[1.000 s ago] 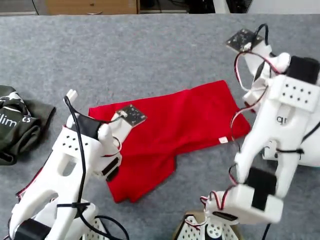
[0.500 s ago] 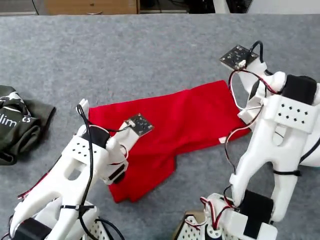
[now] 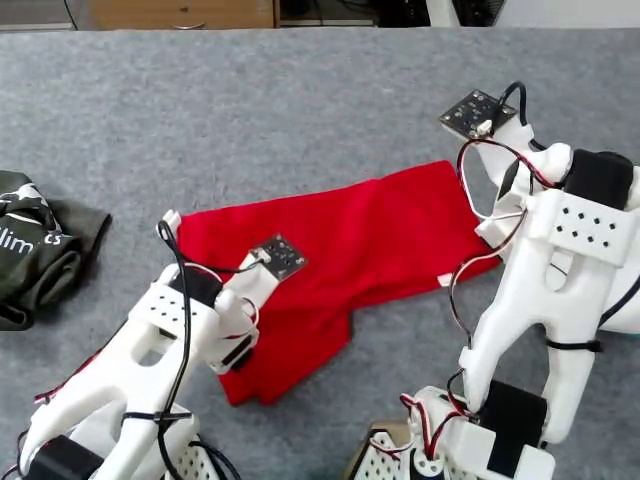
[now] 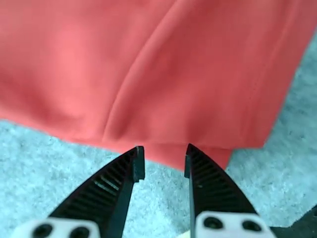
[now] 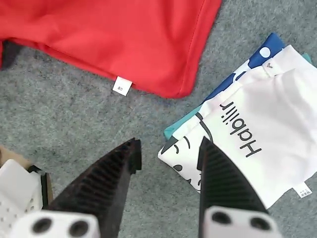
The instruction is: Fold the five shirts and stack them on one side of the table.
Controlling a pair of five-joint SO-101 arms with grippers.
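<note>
Roughly mid-task, by the look of it. Near the middle of the bench, half folded and rumpled: a red shirt. Bunched at the left edge: a dark green shirt. Just off the red corner, toward the right edge: a white printed shirt, folded. Open and empty, poised at the red hem: the left gripper. Likewise open and empty, over bare bench beside the white one: the right gripper. Left to do, probably: finishing the red fold, then one stack.

- The grey carpeted table is seen from high overhead.
- Wrist cams are pointed down, close up.
- The flat red cotton shirt is shared by all three.
</note>
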